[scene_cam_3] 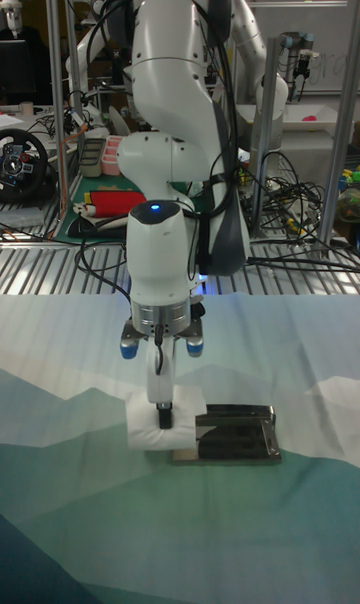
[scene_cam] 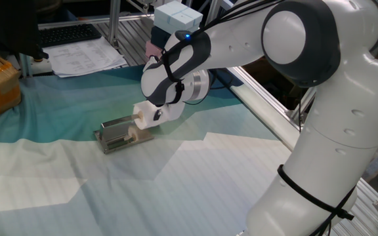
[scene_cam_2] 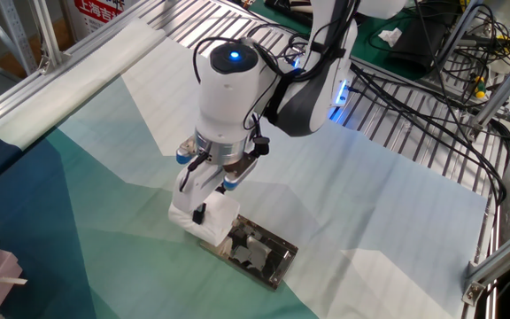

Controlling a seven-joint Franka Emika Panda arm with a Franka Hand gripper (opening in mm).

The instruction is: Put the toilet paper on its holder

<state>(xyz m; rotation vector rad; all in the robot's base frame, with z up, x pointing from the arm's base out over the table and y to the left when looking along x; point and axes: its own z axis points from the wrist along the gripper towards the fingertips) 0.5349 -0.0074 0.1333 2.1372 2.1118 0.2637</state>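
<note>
Teal cloth (scene_cam_2: 78, 177), 1 toilet paper (scene_cam_2: 204, 218) in gripper (scene_cam_2: 204, 213), 1 holder (scene_cam_2: 259, 252)

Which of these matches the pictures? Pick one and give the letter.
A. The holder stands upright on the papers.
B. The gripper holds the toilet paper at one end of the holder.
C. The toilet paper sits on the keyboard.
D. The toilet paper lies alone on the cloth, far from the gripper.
B: the gripper is shut on the toilet paper, which sits against one end of the holder lying flat on the cloth.
</note>
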